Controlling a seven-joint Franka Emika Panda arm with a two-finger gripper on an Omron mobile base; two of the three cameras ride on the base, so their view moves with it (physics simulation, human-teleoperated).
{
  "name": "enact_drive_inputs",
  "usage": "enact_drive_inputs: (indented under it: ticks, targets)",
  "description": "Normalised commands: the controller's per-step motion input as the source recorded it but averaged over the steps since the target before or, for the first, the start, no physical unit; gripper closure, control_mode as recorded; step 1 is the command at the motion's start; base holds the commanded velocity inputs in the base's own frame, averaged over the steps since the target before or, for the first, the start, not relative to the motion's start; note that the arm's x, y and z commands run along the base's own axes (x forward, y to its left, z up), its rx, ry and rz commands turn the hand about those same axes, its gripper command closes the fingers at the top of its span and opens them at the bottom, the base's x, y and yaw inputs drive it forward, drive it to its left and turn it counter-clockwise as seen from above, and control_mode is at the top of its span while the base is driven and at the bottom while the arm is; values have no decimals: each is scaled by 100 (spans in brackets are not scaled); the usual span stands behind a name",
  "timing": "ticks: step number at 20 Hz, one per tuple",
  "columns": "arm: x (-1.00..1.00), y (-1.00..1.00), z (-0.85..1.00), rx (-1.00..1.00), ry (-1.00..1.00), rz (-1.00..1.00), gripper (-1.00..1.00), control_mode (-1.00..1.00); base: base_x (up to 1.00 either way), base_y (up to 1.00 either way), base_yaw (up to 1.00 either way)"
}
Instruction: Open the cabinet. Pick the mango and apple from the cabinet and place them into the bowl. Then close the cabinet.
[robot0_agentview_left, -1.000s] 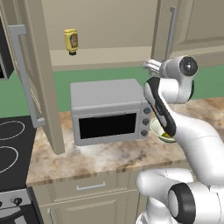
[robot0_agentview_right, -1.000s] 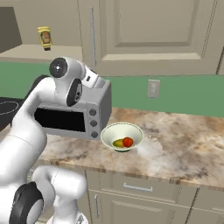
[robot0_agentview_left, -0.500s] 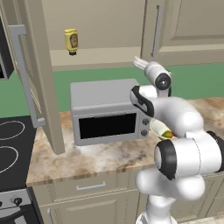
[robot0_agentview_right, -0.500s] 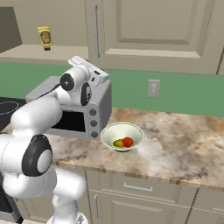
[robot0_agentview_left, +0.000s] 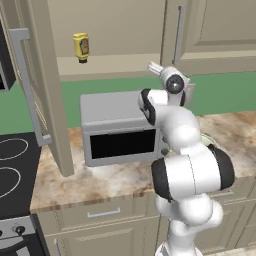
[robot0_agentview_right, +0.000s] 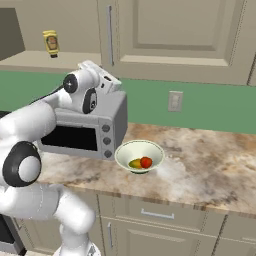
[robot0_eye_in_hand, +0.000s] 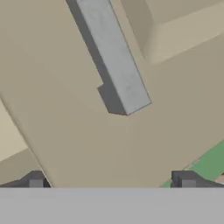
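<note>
We see the white arm folded upward above the microwave (robot0_agentview_right: 85, 131), its hand raised toward the cabinet (robot0_agentview_right: 180, 40); the gripper (robot0_eye_in_hand: 111, 183) has its jaws spread wide, holding nothing; just ahead of the fingertips hangs the lower end of a silver handle (robot0_eye_in_hand: 114, 61) on the beige door, not touching them; the left door (robot0_agentview_left: 42, 85) stands swung open; the bowl (robot0_agentview_right: 139, 155) sits on the counter (robot0_agentview_right: 200, 170) beside the microwave, holding the mango (robot0_agentview_right: 135, 163) and the apple (robot0_agentview_right: 146, 162) side by side; a yellow bottle (robot0_agentview_left: 81, 47) rests on the shelf.
</note>
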Motion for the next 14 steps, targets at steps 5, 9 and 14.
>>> enact_drive_inputs:
  ticks: [5,9,14]
  targets:
    - [-100,37,96,14,26,-11,-100,-100,0,0,0]
    - [-100,28,1,6,37,0,-100,-100,0,0,0]
    - [-100,17,-100,-4,24,10,-100,-100,0,0,0]
